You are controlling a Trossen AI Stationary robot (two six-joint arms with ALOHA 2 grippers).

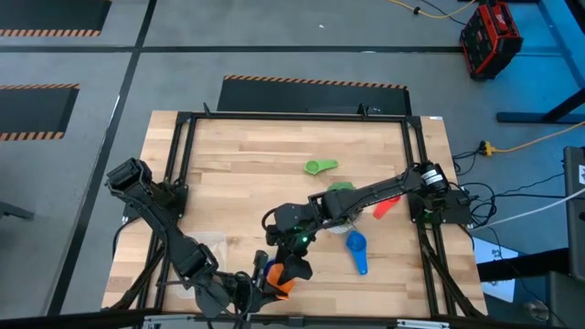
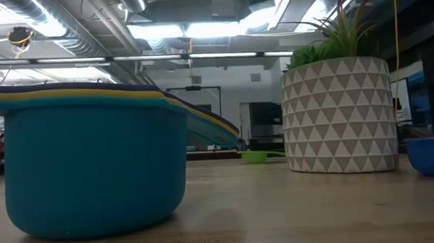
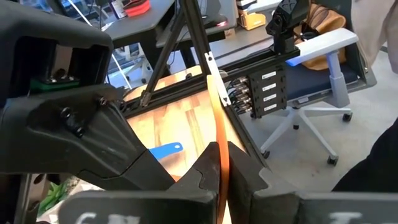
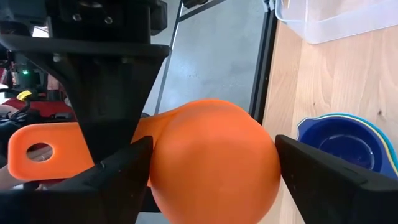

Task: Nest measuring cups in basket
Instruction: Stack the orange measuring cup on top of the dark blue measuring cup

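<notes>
- Orange measuring cup [image 4: 214,158]: its flat handle [image 3: 219,118] is pinched between the closed left fingers [image 3: 249,177].
- Right fingers [image 4: 329,180] stand spread wide, flanking the cup's bowl.

Orange measuring cup [image 4: 211,162], plain, with a same-orange handle. Nested stack of cups [image 2: 89,161]: teal outermost, yellow and dark blue rims above it. Lime-green cup [image 1: 320,166] on pale wood table [image 1: 247,164]. Blue cup [image 1: 356,249] and red cup [image 1: 386,206] farther along. Plant pot [image 2: 339,117]: white with grey triangle pattern, green leaves. Basket [image 4: 336,18] clear, colourless. Grippers dark.
</notes>
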